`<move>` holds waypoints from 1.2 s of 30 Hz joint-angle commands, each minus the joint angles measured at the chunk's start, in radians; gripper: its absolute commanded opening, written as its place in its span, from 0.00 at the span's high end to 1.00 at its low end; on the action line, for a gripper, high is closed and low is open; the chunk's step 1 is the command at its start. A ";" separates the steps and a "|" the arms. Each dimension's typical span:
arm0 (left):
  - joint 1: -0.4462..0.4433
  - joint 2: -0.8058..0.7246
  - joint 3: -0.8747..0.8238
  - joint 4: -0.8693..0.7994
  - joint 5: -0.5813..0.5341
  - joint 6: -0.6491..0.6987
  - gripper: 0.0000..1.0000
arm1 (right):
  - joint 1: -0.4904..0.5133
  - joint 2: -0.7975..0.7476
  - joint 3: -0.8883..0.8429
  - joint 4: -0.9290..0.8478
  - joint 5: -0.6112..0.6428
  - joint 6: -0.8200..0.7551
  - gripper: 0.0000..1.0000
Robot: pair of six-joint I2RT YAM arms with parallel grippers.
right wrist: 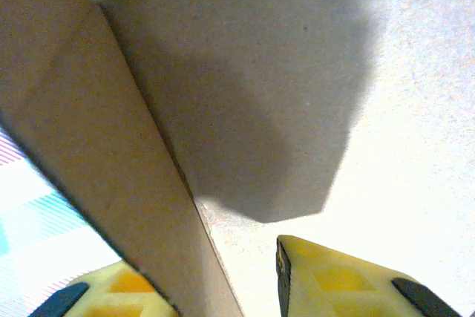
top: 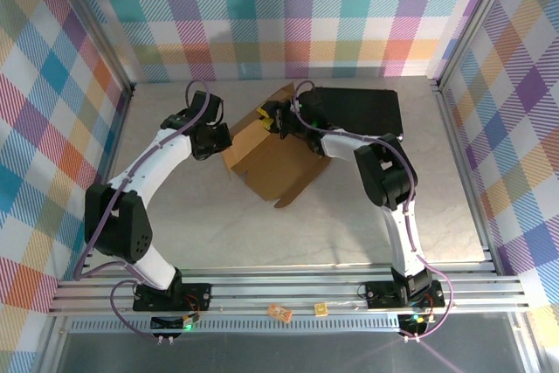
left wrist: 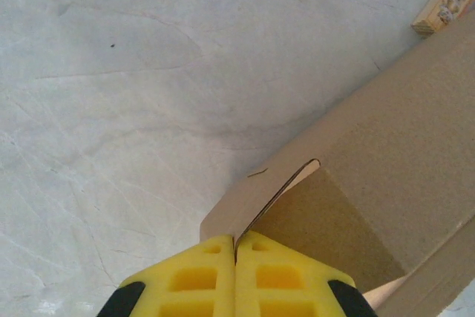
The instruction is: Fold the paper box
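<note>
Nearest me, the two arm bases are bolted to the aluminium rail [top: 288, 290] at 6 o'clock, and both arms reach away over the pale table [top: 349, 224]. Just beyond the middle of the table, slightly toward 11 o'clock, the paper box [top: 271, 163] lies partly folded and turned at an angle, one flap spread toward 6 o'clock.

The left gripper [top: 217, 139] is at the box's 9 o'clock corner. From its wrist camera, the left gripper [left wrist: 235, 246] has its yellow pads pressed together on the thin edge of a cardboard flap, the rest of the box [left wrist: 386, 146] running off toward 2 o'clock.

Farther out, the right gripper [top: 273, 120] is at the box's 12 o'clock edge. In its wrist camera, the right gripper [right wrist: 215, 272] has its fingers spread. A cardboard wall [right wrist: 89, 124] stands between them, against one finger and clear of the other.

A black case [top: 362, 109] lies flat just beside the box at 2 o'clock, near the far wall.
</note>
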 commanded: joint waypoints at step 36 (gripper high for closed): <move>-0.018 0.029 0.090 -0.077 -0.054 0.188 1.00 | -0.005 -0.022 0.154 -0.302 -0.040 -0.122 0.62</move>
